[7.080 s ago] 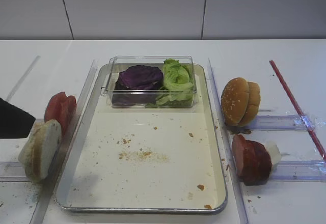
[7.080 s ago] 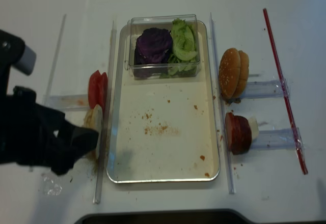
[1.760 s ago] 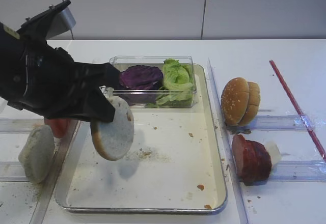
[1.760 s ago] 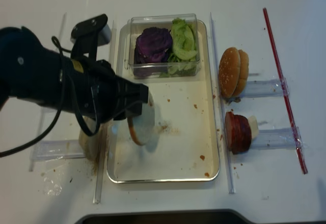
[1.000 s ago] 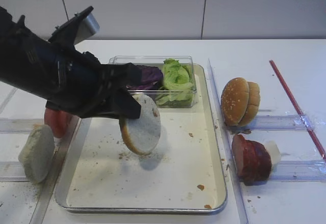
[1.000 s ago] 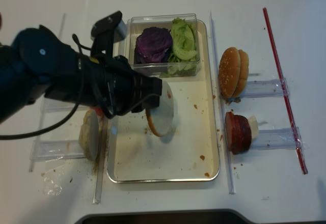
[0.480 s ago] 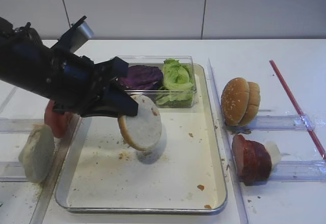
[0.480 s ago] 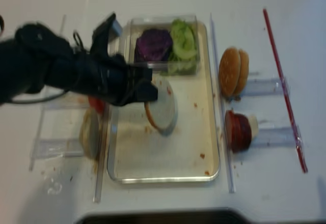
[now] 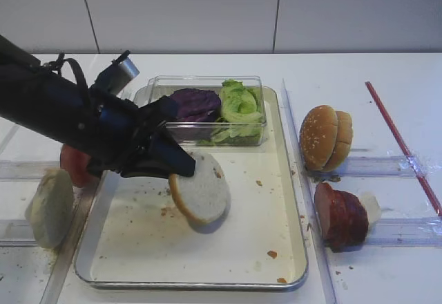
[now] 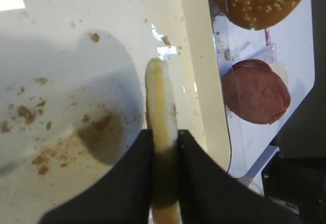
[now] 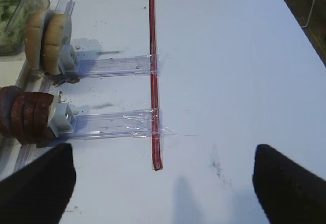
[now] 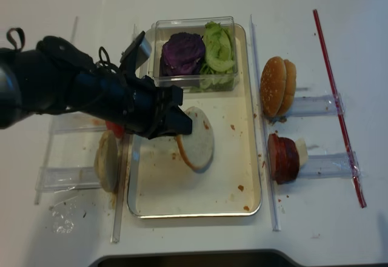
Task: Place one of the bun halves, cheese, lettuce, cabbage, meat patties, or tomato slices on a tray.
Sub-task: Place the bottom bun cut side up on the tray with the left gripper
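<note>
My left gripper [image 9: 181, 169] is shut on a flat bun half [image 9: 202, 188], pale face up and tilted, low over the middle of the silver tray [image 9: 242, 245]. The left wrist view shows both fingers pinching the bun half [image 10: 162, 102] by its edge. Whether its lower edge touches the floor I cannot tell. Lettuce [image 9: 240, 107] and purple cabbage [image 9: 190, 103] fill a clear box at the tray's back. Meat patties [image 9: 340, 215] stand right of the tray, tomato slices [image 9: 72, 162] left. No cheese shows. My right gripper [image 11: 163, 155] is open over bare table.
Another bun half [image 9: 50, 207] stands on edge left of the tray. Domed bun tops [image 9: 326, 137] sit in a clear rail at the right. A red strip [image 9: 400, 141] runs along the far right. Clear plastic rails flank the tray.
My left gripper has carried the bun half down and well to the right, and the bun now lies flatter and closer to the tray floor.
</note>
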You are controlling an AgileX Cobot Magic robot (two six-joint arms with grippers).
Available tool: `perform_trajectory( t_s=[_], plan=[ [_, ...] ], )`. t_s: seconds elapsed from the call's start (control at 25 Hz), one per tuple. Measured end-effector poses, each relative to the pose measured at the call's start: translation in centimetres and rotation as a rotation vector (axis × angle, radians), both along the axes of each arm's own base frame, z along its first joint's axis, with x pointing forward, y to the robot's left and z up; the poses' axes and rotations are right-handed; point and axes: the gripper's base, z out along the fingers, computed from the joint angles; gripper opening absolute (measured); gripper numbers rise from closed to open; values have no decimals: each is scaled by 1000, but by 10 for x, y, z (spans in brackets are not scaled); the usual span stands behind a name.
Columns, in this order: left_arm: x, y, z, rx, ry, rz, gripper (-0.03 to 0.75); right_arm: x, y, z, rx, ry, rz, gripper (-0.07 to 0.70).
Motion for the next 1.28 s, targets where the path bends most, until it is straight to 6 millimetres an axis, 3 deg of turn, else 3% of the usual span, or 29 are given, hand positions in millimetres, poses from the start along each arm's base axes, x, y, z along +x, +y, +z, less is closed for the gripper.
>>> perform_trajectory(
  t_s=[0.6, 1.28],
  plan=[
    [8, -2, -8, -17, -62, 1, 74, 0, 0, 0, 0, 0, 0, 692],
    [16, -4, -31, -9, 14, 32, 74, 0, 0, 0, 0, 0, 0, 692]
  ],
)
